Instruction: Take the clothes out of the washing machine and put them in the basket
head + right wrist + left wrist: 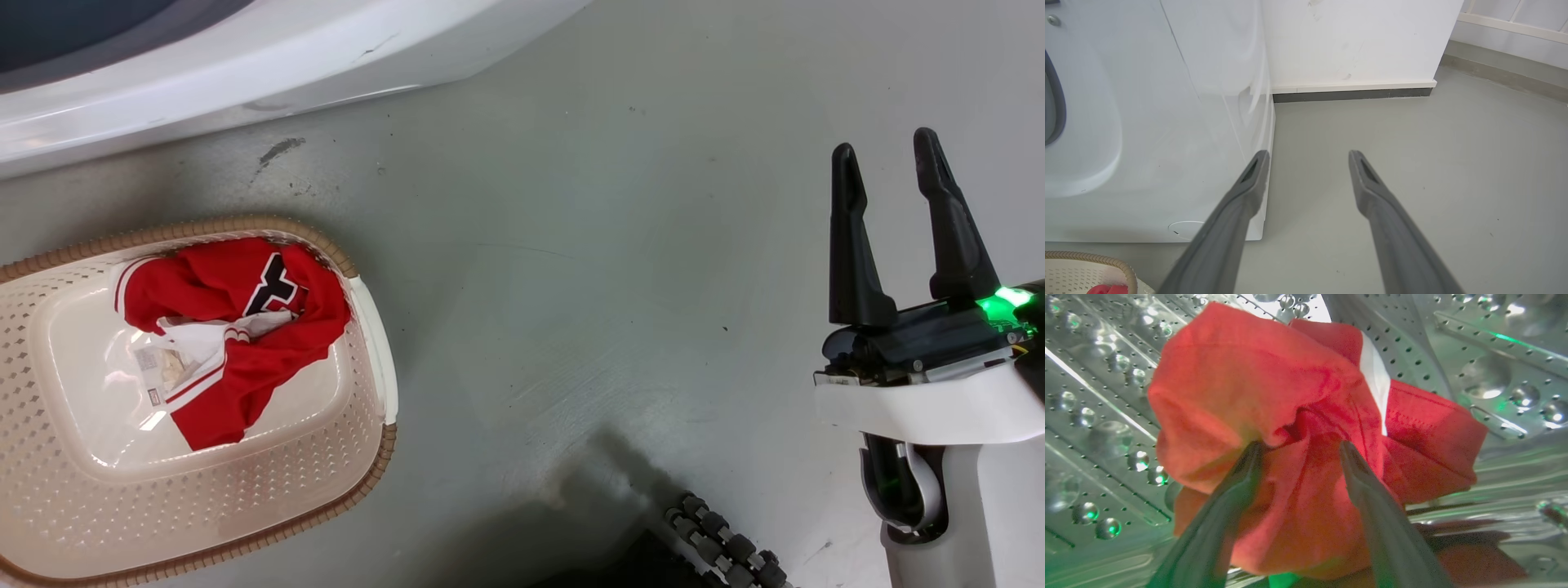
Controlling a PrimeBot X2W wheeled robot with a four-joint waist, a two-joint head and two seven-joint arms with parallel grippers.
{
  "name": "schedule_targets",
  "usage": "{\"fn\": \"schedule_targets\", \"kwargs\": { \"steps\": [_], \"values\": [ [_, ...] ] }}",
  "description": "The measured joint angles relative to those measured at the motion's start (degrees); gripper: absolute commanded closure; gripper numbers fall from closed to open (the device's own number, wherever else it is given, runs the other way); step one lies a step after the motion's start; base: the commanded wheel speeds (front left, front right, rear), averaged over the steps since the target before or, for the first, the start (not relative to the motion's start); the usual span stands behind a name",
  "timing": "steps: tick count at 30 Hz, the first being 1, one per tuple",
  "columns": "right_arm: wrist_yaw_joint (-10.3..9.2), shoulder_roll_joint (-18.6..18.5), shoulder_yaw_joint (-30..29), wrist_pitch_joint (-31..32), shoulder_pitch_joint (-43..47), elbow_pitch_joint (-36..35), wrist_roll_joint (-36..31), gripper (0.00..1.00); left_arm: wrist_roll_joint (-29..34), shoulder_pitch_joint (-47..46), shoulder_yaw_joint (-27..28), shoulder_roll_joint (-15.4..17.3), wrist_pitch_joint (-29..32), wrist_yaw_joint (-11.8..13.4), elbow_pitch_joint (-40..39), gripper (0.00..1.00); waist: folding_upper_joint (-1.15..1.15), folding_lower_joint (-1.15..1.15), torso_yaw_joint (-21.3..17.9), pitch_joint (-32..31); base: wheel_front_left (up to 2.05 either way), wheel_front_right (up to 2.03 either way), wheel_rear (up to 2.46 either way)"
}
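Observation:
Inside the washing machine's perforated steel drum [1486, 339] lies a bunched red garment [1249, 375] with a white band [1376, 379]. My left gripper [1300, 447] is open, its two fingers pushed into the fabric with a fold of it between them. The basket [326, 457] stands on the floor at lower left and holds another of the clothes [245, 367], red with white trim and a black-and-white mark. My right gripper [886, 145] hangs open and empty over the bare floor, far right of the basket. The washing machine [245, 65] runs along the top left.
The right wrist view has my right gripper [1308, 153] beside the machine's white front [1167, 143], a wall with a dark skirting [1351, 94] behind, and the basket's rim [1094, 259] at bottom left. My wheeled base [718, 547] pokes in at the bottom.

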Motion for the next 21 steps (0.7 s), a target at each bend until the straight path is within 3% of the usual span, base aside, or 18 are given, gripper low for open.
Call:
{"fn": "schedule_targets", "kwargs": {
  "steps": [1, 2, 3, 13, 21],
  "values": [
    [0.0, 0.0, -0.1, 0.0, 0.0, 0.0, 0.0, 0.0, 0.0, 0.3, -0.3, 0.2, 0.2, 0.0, -0.6, 0.0, 0.0, 0.0, 0.0, 0.0, 0.0, 0.0, 0.0],
    [0.0, 0.0, -0.2, 0.0, 0.0, 0.0, 0.0, 0.0, 0.0, 0.6, -0.4, 0.2, 0.1, 0.1, -1.0, 0.62, 0.0, 0.0, 0.1, 0.1, 0.0, 0.0, 0.0],
    [0.0, 0.0, -0.2, 0.0, 0.0, 0.0, 0.0, 0.0, 0.0, 0.9, -0.6, 0.3, 0.1, 0.1, -1.3, 1.0, 0.0, 0.0, 0.1, 0.1, 0.0, 0.0, 0.0],
    [0.0, 0.0, -0.5, 0.0, -0.1, 0.0, -0.6, 0.0, -1.6, 3.5, -0.8, 0.4, -2.9, 0.2, -5.5, 1.0, 0.0, 0.0, 0.6, -1.4, 0.0, 0.0, 0.0],
    [0.0, 0.0, -1.3, 0.0, 0.6, 0.8, -2.0, 0.0, -6.1, 9.8, 1.6, -2.7, -13.6, 1.2, -6.5, 1.0, 0.0, -0.01, 2.3, -5.4, 0.0, 0.0, 0.0]
  ]
}}
